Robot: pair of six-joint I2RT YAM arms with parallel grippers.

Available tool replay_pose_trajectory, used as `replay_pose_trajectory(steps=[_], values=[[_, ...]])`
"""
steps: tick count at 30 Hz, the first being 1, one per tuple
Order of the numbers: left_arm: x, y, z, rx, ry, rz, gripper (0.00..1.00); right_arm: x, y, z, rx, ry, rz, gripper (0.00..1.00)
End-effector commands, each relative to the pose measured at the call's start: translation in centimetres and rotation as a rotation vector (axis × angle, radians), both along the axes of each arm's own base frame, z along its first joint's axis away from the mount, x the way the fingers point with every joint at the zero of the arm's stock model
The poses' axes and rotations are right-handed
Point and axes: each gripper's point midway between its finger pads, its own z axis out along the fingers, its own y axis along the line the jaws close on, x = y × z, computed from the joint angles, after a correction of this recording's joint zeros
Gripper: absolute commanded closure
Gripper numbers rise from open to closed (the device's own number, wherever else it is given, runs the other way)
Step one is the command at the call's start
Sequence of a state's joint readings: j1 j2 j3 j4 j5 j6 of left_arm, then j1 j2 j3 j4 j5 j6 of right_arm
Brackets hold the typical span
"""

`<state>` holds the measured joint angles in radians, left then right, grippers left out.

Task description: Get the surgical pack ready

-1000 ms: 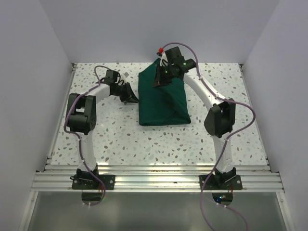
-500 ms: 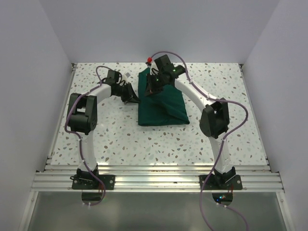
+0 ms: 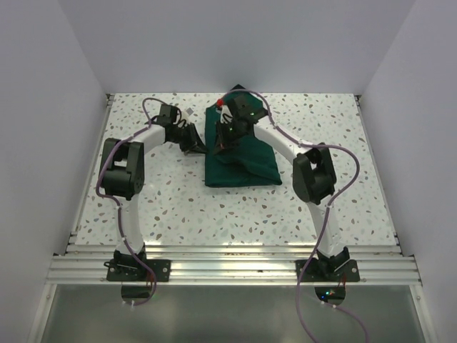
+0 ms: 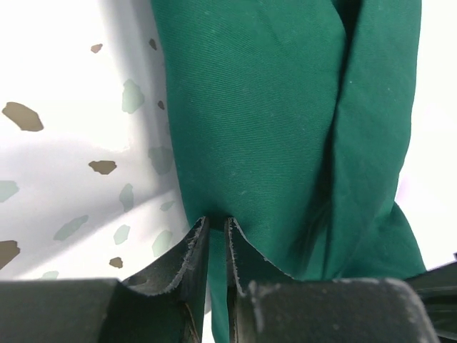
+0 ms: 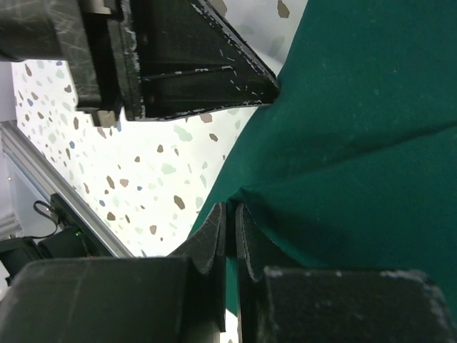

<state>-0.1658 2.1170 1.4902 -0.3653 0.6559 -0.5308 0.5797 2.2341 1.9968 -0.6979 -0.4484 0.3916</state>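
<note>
The surgical pack shows as a dark green cloth drape, folded into a bundle at the middle of the speckled table; whatever it wraps is hidden. My left gripper is at the bundle's left edge, shut on a fold of the drape, which runs between its jaws. Over the bundle's far left part my right gripper is shut on another pinch of the drape, the cloth pulled to a peak at its tips. The left gripper's fingers show in the right wrist view, just beyond.
White walls close in the speckled table on three sides. An aluminium rail carrying both arm bases runs along the near edge. Purple cables loop off both arms.
My right gripper has carried its pinch of drape leftward over the bundle, towards the left gripper, folding the cloth across. The left gripper has stayed at the left edge.
</note>
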Motion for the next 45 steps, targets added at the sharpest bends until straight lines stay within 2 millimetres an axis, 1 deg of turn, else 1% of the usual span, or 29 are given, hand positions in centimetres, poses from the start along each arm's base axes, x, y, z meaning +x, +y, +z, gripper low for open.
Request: replay_pose_trajectory(steps=[1,2,3,6,7,9,10,12,13,14,15,17,18,19,20,23,24,25,26,27,28,29,30,31,34,39,41,42,45], values=[[0.5,0.2,1.0,0.029,-0.040,0.003,0.81,-1.1,1.9,-0.6,0.040,0.027,0.042,1.00],[0.6,0.4,1.0,0.038,-0.042,0.009,0.81,-1.3,2.0,-1.2,0.031,0.035,0.046,1.00],[0.7,0.7,1.0,0.048,-0.038,0.015,0.79,-1.4,2.1,-1.1,0.028,0.039,0.049,1.00],[0.8,1.9,1.3,0.083,-0.041,0.042,0.73,-2.1,2.5,-1.3,0.036,0.073,0.066,0.88],[1.0,2.4,1.6,0.101,-0.054,0.052,0.72,-2.2,2.5,-0.9,0.045,0.074,0.067,0.75],[1.2,3.3,2.3,0.110,-0.062,0.068,0.71,-2.5,2.3,0.3,0.056,0.060,0.065,0.62],[1.3,3.5,3.0,0.109,-0.078,0.067,0.69,-2.4,2.1,0.7,0.057,0.051,0.063,0.52],[1.7,3.7,4.6,0.104,-0.110,0.062,0.68,-2.1,1.5,2.7,0.068,0.025,0.045,0.43],[1.9,3.2,5.7,0.077,-0.130,0.047,0.68,-1.8,1.1,3.4,0.075,0.017,0.032,0.37],[2.0,2.8,6.4,0.053,-0.147,0.033,0.68,-1.6,0.6,4.1,0.080,0.016,0.018,0.35],[2.0,2.4,7.1,0.024,-0.149,0.030,0.68,-0.9,-0.4,5.4,0.094,0.002,-0.012,0.33],[1.9,0.9,8.7,-0.064,-0.177,-0.012,0.72,-0.3,-1.9,6.4,0.100,-0.001,-0.048,0.32],[1.7,0.4,9.3,-0.089,-0.176,-0.017,0.76,0.6,-3.6,7.7,0.116,-0.007,-0.097,0.32],[1.6,-0.3,10.0,-0.119,-0.190,-0.037,0.78,0.9,-4.5,8.0,0.123,0.003,-0.123,0.32],[1.3,-1.2,10.4,-0.141,-0.187,-0.054,0.82,1.3,-6.4,7.8,0.146,0.045,-0.169,0.34],[0.7,-3.3,11.3,-0.190,-0.200,-0.103,0.88,0.6,-9.0,7.9,0.197,0.072,-0.223,0.41],[0.5,-3.9,11.6,-0.206,-0.196,-0.110,0.89,0.4,-9.9,8.0,0.221,0.084,-0.232,0.50],[0.2,-4.4,11.7,-0.218,-0.193,-0.120,0.89,-0.2,-10.4,8.7,0.234,0.073,-0.230,0.57],[0.0,-5.6,12.1,-0.241,-0.213,-0.148,0.90,-1.2,-10.9,6.8,0.231,0.113,-0.230,0.66],[-0.5,-6.5,12.1,-0.278,-0.189,-0.165,0.92,-2.2,-10.7,6.8,0.274,0.143,-0.193,0.87],[-0.6,-7.2,12.2,-0.293,-0.187,-0.175,0.92,-2.9,-10.5,6.4,0.296,0.163,-0.170,0.92],[-1.0,-8.5,12.3,-0.308,-0.193,-0.199,0.93,-3.7,-10.5,5.2,0.304,0.190,-0.157,0.97],[-1.2,-9.1,11.9,-0.319,-0.176,-0.207,0.94,-4.3,-10.3,4.8,0.311,0.205,-0.141,1.00],[-1.6,-10.1,12.1,-0.331,-0.180,-0.232,0.94,-5.3,-10.4,3.8,0.318,0.240,-0.132,1.00],[-2.2,-10.9,11.1,-0.333,-0.149,-0.243,0.94,-6.0,-10.0,3.6,0.351,0.225,-0.105,1.00],[-2.6,-10.6,8.8,-0.295,-0.100,-0.229,0.94,-6.8,-9.5,-0.3,0.331,0.299,-0.094,1.00],[-2.5,-10.5,8.0,-0.285,-0.085,-0.225,0.94,-6.7,-9.1,-1.3,0.321,0.300,-0.096,1.00],[-2.4,-10.5,7.9,-0.277,-0.078,-0.223,0.94,-6.7,-9.1,-2.1,0.309,0.315,-0.100,1.00],[-2.0,-10.4,7.6,-0.255,-0.083,-0.224,0.95,-6.7,-9.4,-3.5,0.277,0.326,-0.112,1.00]])
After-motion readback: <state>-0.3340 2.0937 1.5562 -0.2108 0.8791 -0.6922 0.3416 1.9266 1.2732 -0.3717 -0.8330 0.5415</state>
